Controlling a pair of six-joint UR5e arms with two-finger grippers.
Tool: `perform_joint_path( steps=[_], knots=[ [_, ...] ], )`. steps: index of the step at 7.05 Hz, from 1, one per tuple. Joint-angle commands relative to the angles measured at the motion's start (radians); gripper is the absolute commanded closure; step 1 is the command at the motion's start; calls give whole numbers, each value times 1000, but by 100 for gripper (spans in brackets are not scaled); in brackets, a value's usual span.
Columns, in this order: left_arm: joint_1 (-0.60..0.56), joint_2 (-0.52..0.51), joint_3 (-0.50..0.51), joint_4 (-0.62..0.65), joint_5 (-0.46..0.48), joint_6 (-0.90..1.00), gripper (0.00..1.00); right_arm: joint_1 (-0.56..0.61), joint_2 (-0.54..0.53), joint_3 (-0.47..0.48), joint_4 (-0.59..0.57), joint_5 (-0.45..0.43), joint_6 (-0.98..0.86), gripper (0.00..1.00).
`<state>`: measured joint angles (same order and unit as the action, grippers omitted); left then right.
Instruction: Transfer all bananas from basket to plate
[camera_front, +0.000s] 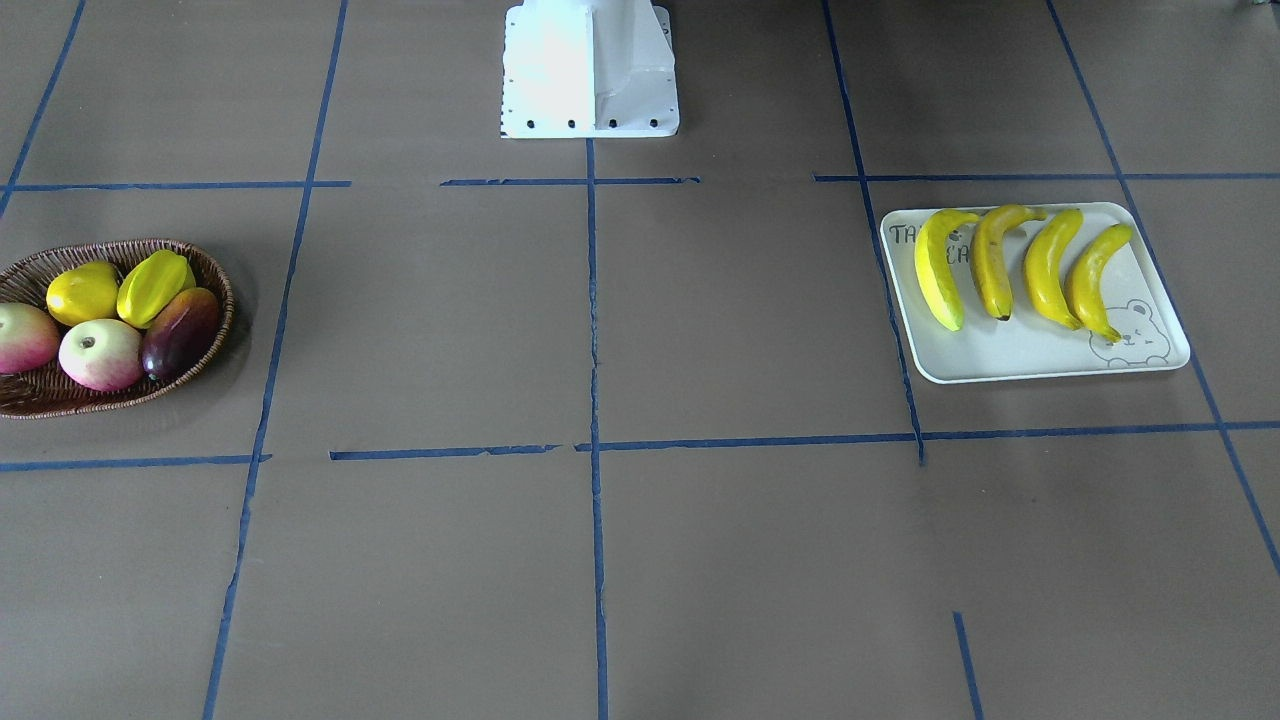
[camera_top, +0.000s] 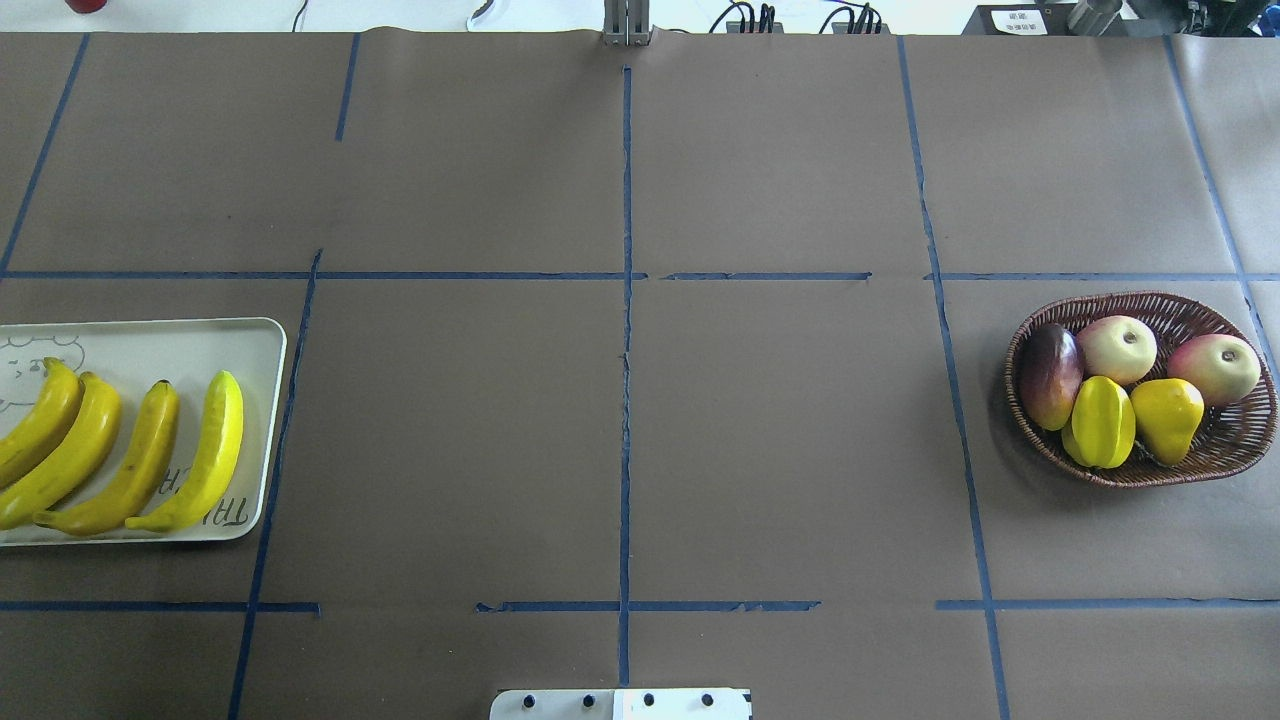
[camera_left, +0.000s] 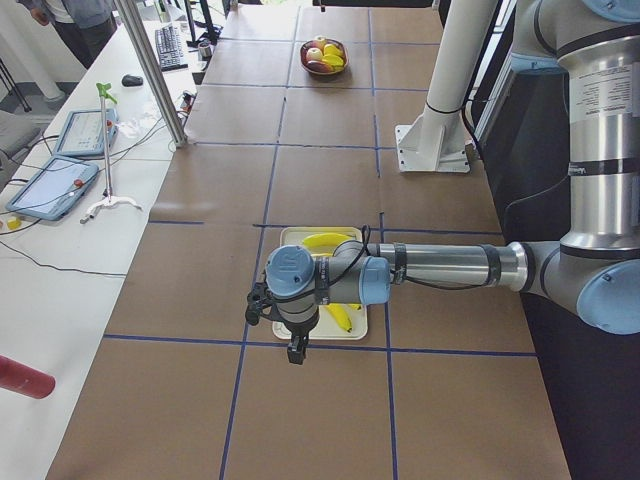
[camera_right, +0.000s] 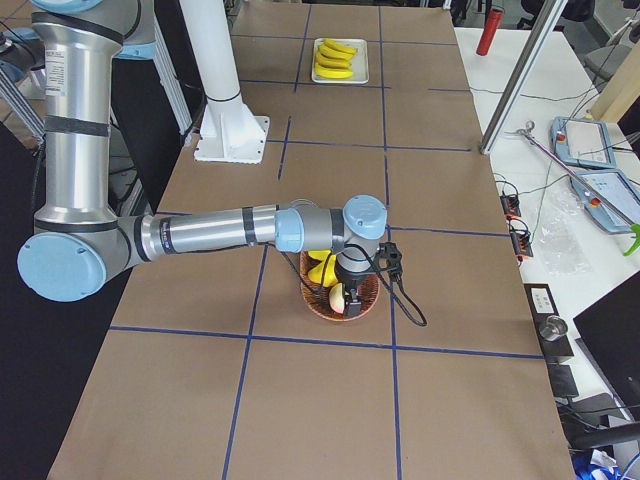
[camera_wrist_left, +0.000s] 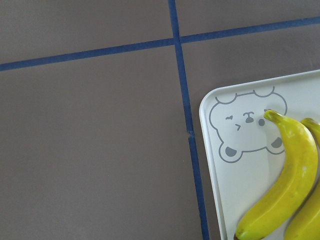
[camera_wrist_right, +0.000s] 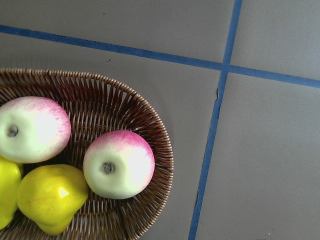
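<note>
Yellow bananas (camera_front: 988, 265) inside plate (camera_front: 1030, 345) rim.

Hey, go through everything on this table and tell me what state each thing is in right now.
Bananas: all four lie side by side on the plate.
Plate: lying flat, holding the bananas.
Basket: upright, no bananas, five other fruits inside.
Left claw: above the plate; open or shut, cannot tell.
Right claw: above the basket; open or shut, cannot tell.
</note>
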<state>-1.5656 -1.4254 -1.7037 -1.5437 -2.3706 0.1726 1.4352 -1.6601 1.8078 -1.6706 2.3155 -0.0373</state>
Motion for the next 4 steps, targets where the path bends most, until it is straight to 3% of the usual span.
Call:
perform_joint_path(
  steps=[1, 4],
  knots=[
    [1, 16, -2, -1, 1, 4, 0, 1, -7, 5, 0, 1, -1, 0],
    [1, 17, -2, 0, 1, 2, 0, 1, -7, 2, -1, 1, 0, 0]
  ],
)
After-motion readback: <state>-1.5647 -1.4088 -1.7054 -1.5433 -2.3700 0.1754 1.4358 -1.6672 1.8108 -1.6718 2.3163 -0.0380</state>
